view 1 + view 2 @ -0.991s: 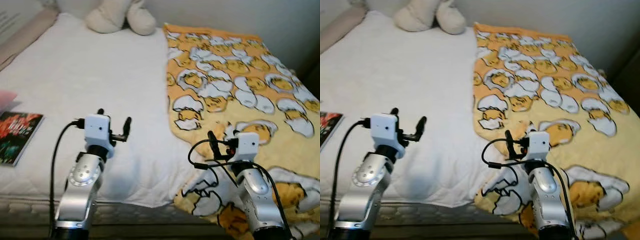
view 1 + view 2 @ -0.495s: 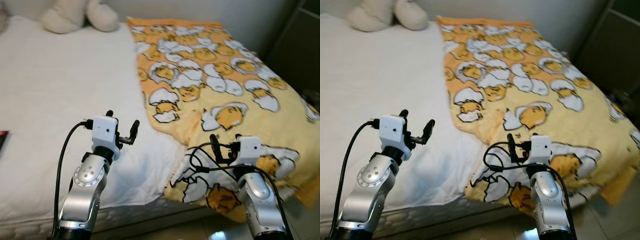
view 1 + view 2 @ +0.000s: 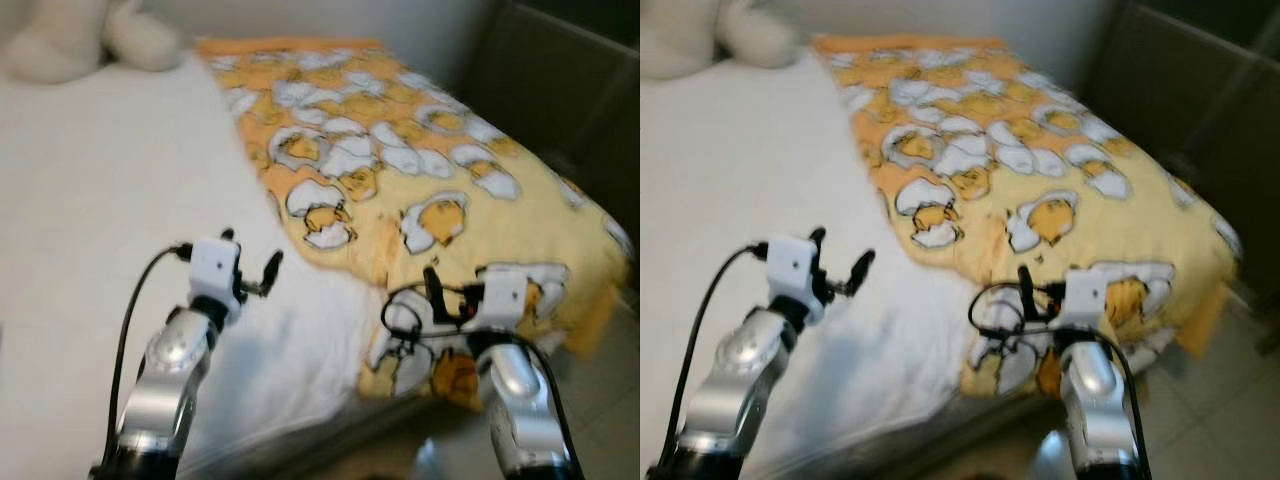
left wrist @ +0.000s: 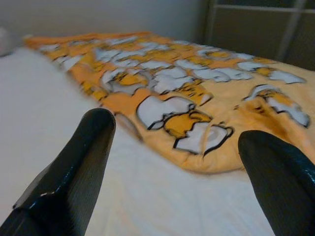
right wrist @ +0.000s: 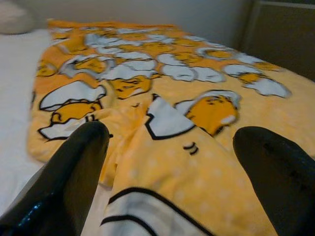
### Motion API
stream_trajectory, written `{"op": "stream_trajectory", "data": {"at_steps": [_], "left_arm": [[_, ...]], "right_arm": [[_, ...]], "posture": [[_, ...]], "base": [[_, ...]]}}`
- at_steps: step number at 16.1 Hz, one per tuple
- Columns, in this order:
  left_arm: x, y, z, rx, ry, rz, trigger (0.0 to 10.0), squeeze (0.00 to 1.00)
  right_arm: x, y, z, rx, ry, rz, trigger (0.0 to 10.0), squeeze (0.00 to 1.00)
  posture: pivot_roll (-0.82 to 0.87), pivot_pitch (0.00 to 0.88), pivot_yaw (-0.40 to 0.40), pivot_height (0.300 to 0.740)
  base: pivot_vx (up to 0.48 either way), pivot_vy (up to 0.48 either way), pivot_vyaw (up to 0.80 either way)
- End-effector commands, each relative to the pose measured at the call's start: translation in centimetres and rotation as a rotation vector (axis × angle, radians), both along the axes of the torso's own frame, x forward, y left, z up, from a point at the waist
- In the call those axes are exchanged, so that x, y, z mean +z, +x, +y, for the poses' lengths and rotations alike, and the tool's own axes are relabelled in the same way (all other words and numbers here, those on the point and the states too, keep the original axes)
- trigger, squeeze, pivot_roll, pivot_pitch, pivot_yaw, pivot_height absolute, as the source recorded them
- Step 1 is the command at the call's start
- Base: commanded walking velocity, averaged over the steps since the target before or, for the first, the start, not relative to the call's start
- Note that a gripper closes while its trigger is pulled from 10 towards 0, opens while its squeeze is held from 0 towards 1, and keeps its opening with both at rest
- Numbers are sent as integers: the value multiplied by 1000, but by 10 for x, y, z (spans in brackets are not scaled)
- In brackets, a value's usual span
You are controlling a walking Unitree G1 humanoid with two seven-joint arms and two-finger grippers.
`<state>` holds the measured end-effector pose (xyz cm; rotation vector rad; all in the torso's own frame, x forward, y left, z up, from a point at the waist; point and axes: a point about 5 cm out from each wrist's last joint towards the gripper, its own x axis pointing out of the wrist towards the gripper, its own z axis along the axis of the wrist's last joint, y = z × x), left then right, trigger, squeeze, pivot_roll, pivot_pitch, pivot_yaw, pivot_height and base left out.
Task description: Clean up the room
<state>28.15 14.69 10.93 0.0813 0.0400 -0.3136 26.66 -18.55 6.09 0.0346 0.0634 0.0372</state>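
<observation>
Blanket (image 3: 400,160) ahead of both raised arms, jaws apart.

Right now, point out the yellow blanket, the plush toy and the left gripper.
yellow blanket (image 3: 420,160), left eye view, on the egg-patterned middle of its top.
plush toy (image 3: 60,40), left eye view, on its cream body at the head of the bed.
left gripper (image 3: 250,265), left eye view, midway between its open fingertips.

A: Blanket (image 3: 400,170) position?
B: On bed (image 3: 90,200), spanning 12 to 3 o'clock, draped over its edge.
A: Plush toy (image 3: 70,40)?
B: 11 o'clock, behind. Floor (image 3: 610,400) at 4 o'clock.
</observation>
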Motion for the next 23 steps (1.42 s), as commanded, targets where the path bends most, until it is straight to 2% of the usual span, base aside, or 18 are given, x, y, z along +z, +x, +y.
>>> {"op": "stream_trajectory", "data": {"at_steps": [1, 7, 11, 13, 14, 16, 19, 21, 23], "left_arm": [[2, 2, -11, -45, -5, -6, 10000, 0], [-1, 5, -13, -62, 24, -9, 10000, 0], [0, 8, -19, -57, -3, -35, 10000, 0], [-2, 10, -22, -30, 3, -22, 10000, 0], [-6, 12, -19, 15, 41, -11, 10000, 0], [-5, 12, -19, 19, -12, -12, 10000, 0], [-3, 11, -19, 25, -22, -20, 10000, 0], [-4, 11, -15, 71, -60, -16, 10000, 0], [-6, 6, -4, 139, -134, -13, 10000, 0]], "right_arm": [[5, 1, -8, -33, -7, -22, 10000, 0], [-1, -4, -8, -50, 0, -13, 10000, 0], [3, 0, -12, -45, -17, -23, 10000, 0], [7, 3, -12, -46, -24, -39, 10000, 0], [8, 3, -11, -46, -26, -43, 10000, 0], [6, 1, -10, -43, -25, -39, 10000, 0], [5, -1, -9, -49, -21, -40, 10000, 0], [8, -3, -11, -67, 2, -73, 10000, 0], [9, -9, -17, -103, 23, -90, 10000, 0]], "posture": [[45, 0, -47, 740], [30, 0, -31, 740], [23, 0, -57, 740], [16, 0, -54, 740], [13, 0, -53, 740], [12, 0, -48, 740], [8, 0, -40, 740], [4, 0, -39, 740], [0, 0, -42, 740]], "base": [[0, 0, -700], [0, 0, -697], [0, -116, -702], [309, -201, -328], [0, 0, 0], [0, 0, 0], [302, 0, 0], [465, 0, 0], [454, 0, 0]]}}
